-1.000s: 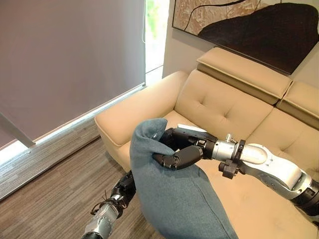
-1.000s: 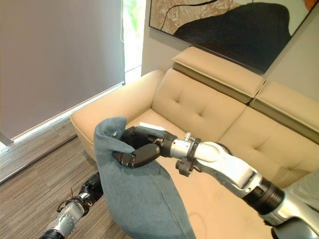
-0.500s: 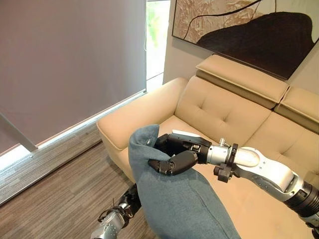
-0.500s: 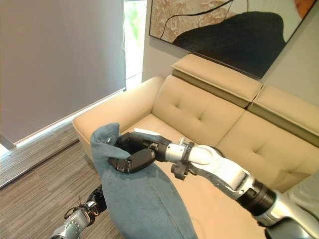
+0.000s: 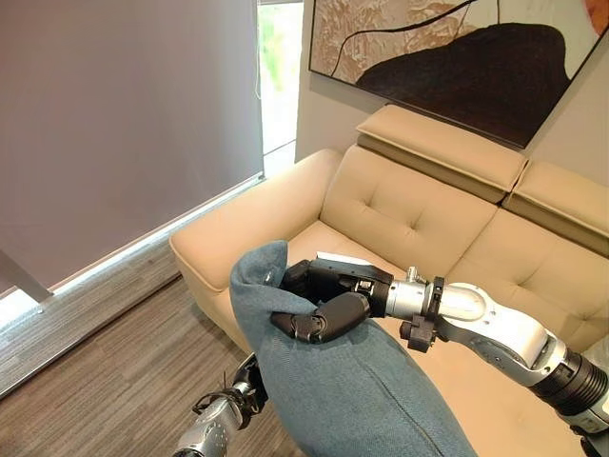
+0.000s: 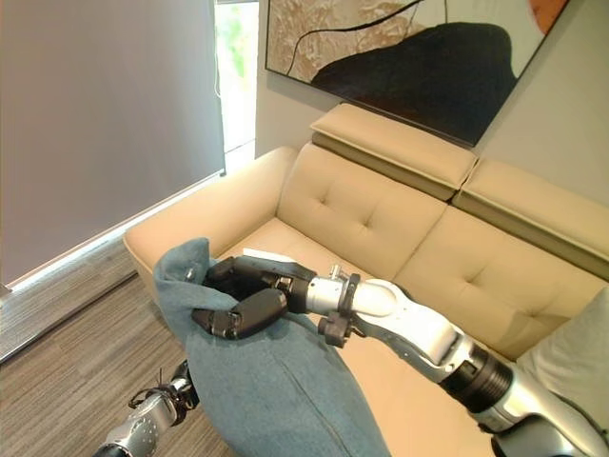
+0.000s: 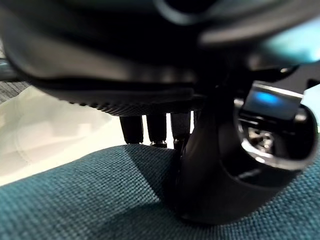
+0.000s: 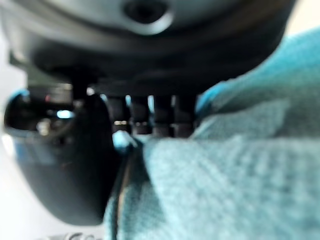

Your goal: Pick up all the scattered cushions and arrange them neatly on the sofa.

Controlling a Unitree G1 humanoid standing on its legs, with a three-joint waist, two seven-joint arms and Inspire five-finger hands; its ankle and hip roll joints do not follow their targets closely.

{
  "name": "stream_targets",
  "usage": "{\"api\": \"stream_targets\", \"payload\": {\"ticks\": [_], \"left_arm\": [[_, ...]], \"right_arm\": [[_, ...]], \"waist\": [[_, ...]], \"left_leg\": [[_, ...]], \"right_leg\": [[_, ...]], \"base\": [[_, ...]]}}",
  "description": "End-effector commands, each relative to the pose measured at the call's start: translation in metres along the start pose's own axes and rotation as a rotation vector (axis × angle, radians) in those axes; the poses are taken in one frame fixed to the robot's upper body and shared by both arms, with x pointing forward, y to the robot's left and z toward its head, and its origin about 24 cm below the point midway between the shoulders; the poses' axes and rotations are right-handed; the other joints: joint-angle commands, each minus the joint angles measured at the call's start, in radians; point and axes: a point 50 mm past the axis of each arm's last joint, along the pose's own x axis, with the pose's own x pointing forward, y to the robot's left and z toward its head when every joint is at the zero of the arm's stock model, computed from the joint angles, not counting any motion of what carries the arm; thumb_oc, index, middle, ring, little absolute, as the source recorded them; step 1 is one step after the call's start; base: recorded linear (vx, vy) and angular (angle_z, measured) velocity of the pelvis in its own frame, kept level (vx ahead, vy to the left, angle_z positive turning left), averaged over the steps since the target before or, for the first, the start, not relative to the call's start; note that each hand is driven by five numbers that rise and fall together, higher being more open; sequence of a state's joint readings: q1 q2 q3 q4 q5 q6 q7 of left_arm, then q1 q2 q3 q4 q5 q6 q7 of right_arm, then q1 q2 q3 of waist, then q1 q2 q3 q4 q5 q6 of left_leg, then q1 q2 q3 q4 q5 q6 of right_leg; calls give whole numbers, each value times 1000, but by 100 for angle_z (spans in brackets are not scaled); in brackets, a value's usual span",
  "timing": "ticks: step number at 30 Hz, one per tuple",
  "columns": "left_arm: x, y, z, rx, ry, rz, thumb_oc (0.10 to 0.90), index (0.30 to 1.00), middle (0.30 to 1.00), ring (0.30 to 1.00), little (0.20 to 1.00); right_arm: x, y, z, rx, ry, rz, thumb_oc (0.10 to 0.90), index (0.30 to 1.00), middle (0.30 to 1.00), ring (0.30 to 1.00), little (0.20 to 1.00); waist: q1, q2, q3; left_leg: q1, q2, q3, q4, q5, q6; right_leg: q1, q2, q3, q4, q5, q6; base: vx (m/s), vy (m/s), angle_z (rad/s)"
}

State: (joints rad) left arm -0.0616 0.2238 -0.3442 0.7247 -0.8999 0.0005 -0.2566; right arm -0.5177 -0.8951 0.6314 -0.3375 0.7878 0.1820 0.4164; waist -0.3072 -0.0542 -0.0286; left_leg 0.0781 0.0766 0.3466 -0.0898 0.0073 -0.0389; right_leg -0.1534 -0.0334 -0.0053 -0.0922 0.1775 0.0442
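**Q:** Right hand first: what is it doing?

**R:** Its thumb and fingers are curled into a fold near the top corner of the teal cushion, pinching the fabric. The right wrist view shows the same: fingers dug into teal cloth.

**Q:** And the left hand?

**R:** Lower down, against the cushion's floor-side face. Its wrist view shows the left hand with thumb and fingers pressed round teal fabric, so I judge it is gripping too.

**Q:** Where does the cushion sit?

**R:** Held upright between the 2 hands, over the front edge of the beige sofa, near the armrest. Part hangs over the wood floor, part over the seat.

**Q:** What could go wrong?

**R:** The upper hold is a pinch on loose cloth, not a grasp around the body. If the fabric slides out, the top would likely flop outward and the cushion could drop to the floor rather than the seat.

**Q:** Anything else?

**R:** Letting go too close to the seat's front edge could make it roll off. It could also slump flat instead of resting against the backrest, which would not look neat.
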Motion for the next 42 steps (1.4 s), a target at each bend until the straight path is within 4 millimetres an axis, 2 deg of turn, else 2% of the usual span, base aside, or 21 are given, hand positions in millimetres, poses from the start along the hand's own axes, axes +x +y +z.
{"api": "stream_targets", "payload": {"ticks": [1, 6, 7, 10, 13, 14, 16, 17, 22, 28, 30, 31, 32, 33, 34, 36, 38, 39, 40, 41, 42], "left_arm": [[20, -96, 47, 118, -222, -451, 400, 300, 300, 300, 300], [17, -79, 58, 112, -292, -332, 400, 300, 300, 300, 300], [13, -74, 74, 112, -373, -279, 400, 300, 300, 300, 300], [7, -71, 92, 109, -456, -246, 400, 300, 300, 300, 300], [-6, -65, 122, 120, -600, -193, 400, 300, 300, 300, 300], [-16, -60, 139, 117, -691, -154, 400, 300, 300, 300, 300], [-21, -58, 146, 114, -729, -141, 400, 300, 300, 300, 300], [-30, -54, 156, 88, -794, -116, 400, 300, 300, 300, 300], [-49, -49, 174, 146, -911, -55, 400, 300, 300, 300, 300], [-57, -53, 188, 161, -985, -31, 400, 300, 300, 300, 300], [-65, -55, 203, 226, -1038, 5, 400, 300, 300, 300, 300], [-70, -53, 208, 255, -1055, 17, 400, 300, 300, 300, 300], [-70, -53, 210, 284, -1050, 14, 400, 300, 300, 300, 300], [-70, -53, 210, 307, -1042, 17, 400, 300, 300, 300, 300], [-66, -57, 209, 317, -1032, -7, 400, 300, 300, 300, 300], [-62, -55, 203, 318, -999, -23, 400, 300, 300, 300, 300], [-63, -48, 197, 334, -974, 2, 400, 300, 300, 300, 300], [-64, -47, 197, 334, -974, 4, 400, 300, 300, 300, 300], [-67, -45, 196, 329, -984, 20, 400, 300, 300, 300, 300], [-67, -43, 196, 324, -988, 31, 400, 300, 300, 300, 300], [-67, -44, 196, 325, -989, 30, 400, 300, 300, 300, 300]], "right_arm": [[6, 4, 51, -10, -356, 51, 400, 300, 300, 300, 300], [-4, -2, 50, -13, -383, -30, 400, 300, 300, 300, 300], [-10, -4, 47, 1, -403, -79, 400, 300, 300, 300, 300], [-18, -7, 45, -6, -426, -143, 400, 300, 300, 300, 300], [-44, -16, 52, -158, -460, -331, 400, 300, 300, 300, 300], [-58, -20, 44, -200, -464, -479, 400, 300, 300, 300, 300], [-64, -21, 36, -194, -453, -545, 400, 300, 300, 300, 300], [-72, -22, 18, -158, -413, -639, 400, 300, 300, 300, 300], [-88, -19, -16, -88, -324, -798, 400, 300, 300, 300, 300], [-96, -25, -23, -144, -272, -898, 400, 300, 300, 300, 300], [-88, -34, -14, -224, -271, -889, 400, 300, 300, 300, 300], [-84, -34, -12, -251, -267, -871, 400, 300, 300, 300, 300], [-82, -34, -15, -244, -255, -874, 400, 300, 300, 300, 300], [-81, -34, -20, -229, -245, -876, 400, 300, 300, 300, 300], [-81, -33, -28, -196, -226, -880, 400, 300, 300, 300, 300], [-82, -28, -37, -155, -216, -878, 400, 300, 300, 300, 300], [-80, -27, -40, -145, -204, -860, 400, 300, 300, 300, 300], [-80, -26, -40, -145, -204, -859, 400, 300, 300, 300, 300], [-74, -25, -39, -145, -213, -832, 400, 300, 300, 300, 300], [-72, -26, -39, -141, -214, -825, 400, 300, 300, 300, 300], [-72, -27, -39, -141, -215, -826, 400, 300, 300, 300, 300]], "waist": [[25, -28, -48], [32, -27, -50], [36, -25, -51], [38, -23, -52], [38, -16, -50], [36, -6, -47], [36, -4, -50], [32, 1, -49], [15, 11, -40], [-9, 18, -7], [27, 44, 16], [50, 51, 16], [55, 58, 17], [51, 58, 20], [37, 51, 15], [27, 38, 12], [39, 30, 19], [41, 32, 21], [80, 17, 40], [104, 12, 50], [101, 17, 49]], "left_leg": [[-34, 6, -83, 2, -49, -10], [-35, 6, -86, 2, -49, -10], [-34, 6, -88, 2, -49, -11], [-33, 5, -89, 2, -51, -11], [-26, 4, -87, 2, -57, -10], [-17, 3, -86, 2, -67, -7], [-19, 1, -85, 2, -68, -6], [-13, 0, -82, 2, -75, -3], [21, -2, -56, 2, -96, 4], [31, 1, 24, 52, -123, 23], [54, 16, 128, 40, -144, 15], [62, 22, 173, 41, -137, 6], [68, 25, 188, 43, -132, 1], [75, 28, 204, 48, -133, -1], [82, 32, 214, 62, -145, -5], [92, 57, 222, 135, -160, -12], [62, 116, 224, 302, -126, -32], [55, 129, 224, 324, -133, -40], [-20, 170, 132, 529, -63, -38], [-79, 180, 59, 638, -56, -30], [-95, 191, 50, 660, -63, -34]], "right_leg": [[93, -35, -24, 79, -170, 73], [95, -36, -27, 81, -173, 72], [96, -36, -30, 82, -175, 72], [98, -38, -33, 83, -177, 73], [102, -40, -33, 83, -180, 76], [107, -42, -32, 83, -183, 80], [103, -42, -29, 82, -181, 80], [104, -43, -26, 81, -184, 81], [113, -44, -3, 100, -202, 83], [83, -31, 49, 161, -213, 79], [8, -57, -135, 260, -215, 92], [-2, -88, -283, 276, -218, 78], [-12, -95, -363, 291, -232, 63], [-28, -101, -409, 303, -233, 56], [-21, -91, -401, 270, -255, 56], [16, -64, -353, 214, -254, 43], [62, -35, -327, 181, -261, 17], [65, -27, -326, 176, -261, 11], [93, 3, -277, 172, -281, -25], [104, 19, -254, 171, -289, -42], [100, 26, -258, 172, -290, -46]], "base": [[0, 0, 0], [5, -2, 1], [34, -12, 7], [28, -11, 7], [48, -7, 3], [50, -5, 7], [55, -12, 2], [74, -18, -5], [63, -3, -5], [33, 5, -25], [14, 26, -94], [-47, -45, -163], [14, -81, -183], [51, -137, -217], [154, -201, -160], [194, -248, -99], [175, -249, -74], [209, -315, -72], [156, -283, -68], [147, -268, -106], [60, -106, -131]]}}
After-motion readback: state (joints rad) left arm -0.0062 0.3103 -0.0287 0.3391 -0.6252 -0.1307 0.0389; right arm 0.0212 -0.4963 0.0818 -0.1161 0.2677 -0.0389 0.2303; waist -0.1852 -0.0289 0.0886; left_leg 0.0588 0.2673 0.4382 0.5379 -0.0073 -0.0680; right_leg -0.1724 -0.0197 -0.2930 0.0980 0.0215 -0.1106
